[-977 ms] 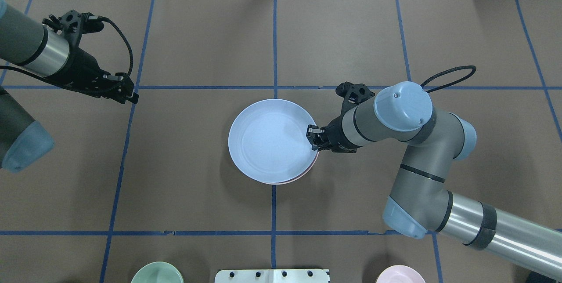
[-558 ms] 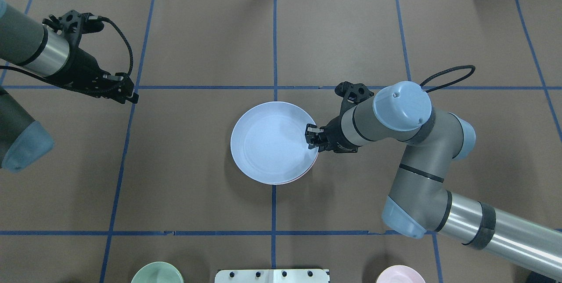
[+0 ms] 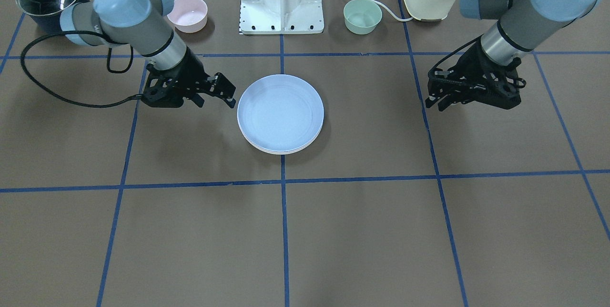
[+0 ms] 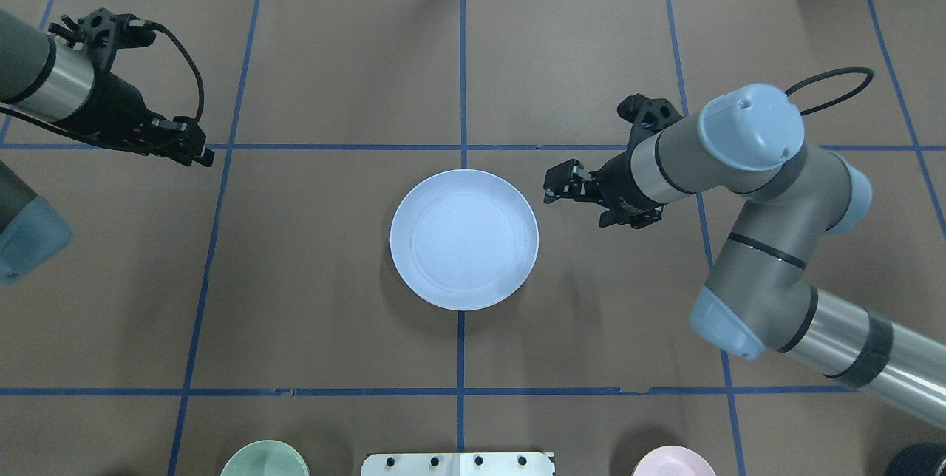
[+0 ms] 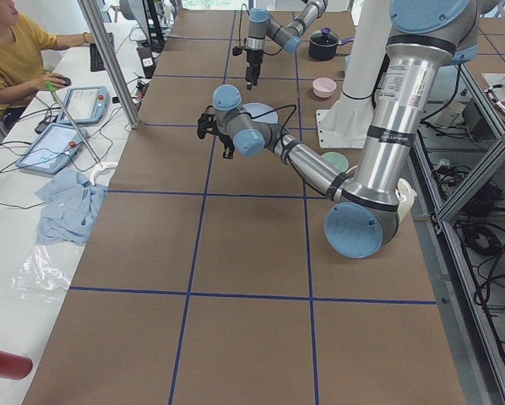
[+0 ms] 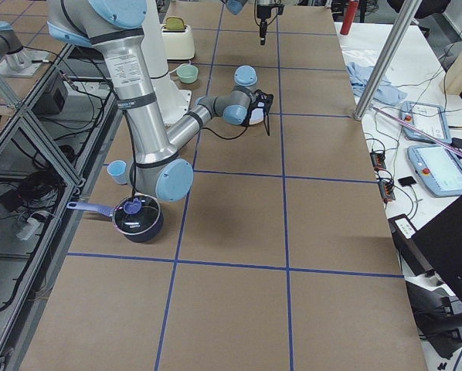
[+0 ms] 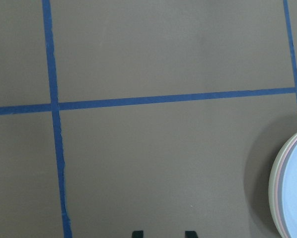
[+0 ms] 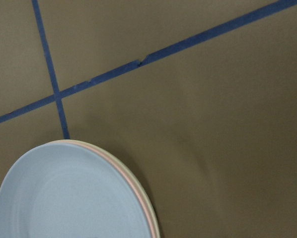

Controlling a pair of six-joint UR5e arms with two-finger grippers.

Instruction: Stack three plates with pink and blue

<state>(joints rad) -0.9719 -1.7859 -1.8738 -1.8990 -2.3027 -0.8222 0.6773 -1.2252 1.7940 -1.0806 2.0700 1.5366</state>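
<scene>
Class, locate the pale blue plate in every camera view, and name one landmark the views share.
Front-facing: blue plate, centre, just above the middle.
Overhead: centre.
Exterior left: upper middle, partly behind the left arm.
Exterior right: upper middle, almost hidden behind the right arm.
Left wrist: lower right edge.
Right wrist: lower left corner.
Landmark: the blue tape line running under the plate.

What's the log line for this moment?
stack: three high, blue on top | right hand: open, beside stack, not touching | left hand: open, far off

Plates (image 4: 464,239), apparently three, stacked; right claw (image 4: 559,182) beside.
</scene>
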